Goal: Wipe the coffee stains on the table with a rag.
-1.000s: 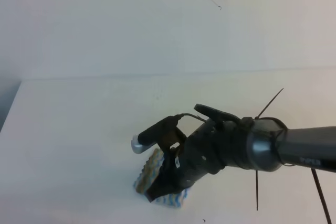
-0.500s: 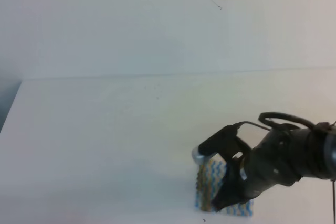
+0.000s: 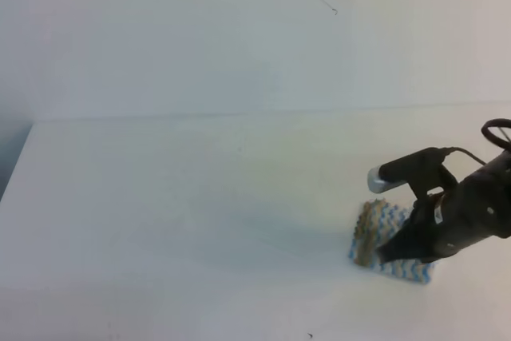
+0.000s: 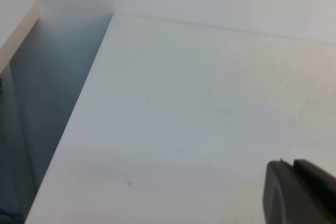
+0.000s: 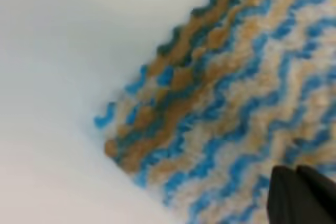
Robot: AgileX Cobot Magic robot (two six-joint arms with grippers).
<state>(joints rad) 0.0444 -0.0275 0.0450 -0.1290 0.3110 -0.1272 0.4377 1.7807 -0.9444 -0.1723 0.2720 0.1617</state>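
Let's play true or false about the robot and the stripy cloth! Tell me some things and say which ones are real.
1. The rag lies flat on the white table. True.
2. The rag is plain red. False: it has blue, white and tan zigzag stripes.
3. The right gripper is down on the rag. True.
4. The rag sits at the table's left edge in the high view. False: it sits toward the right side.
5. A big coffee puddle shows in the middle of the table. False: no puddle shows there.
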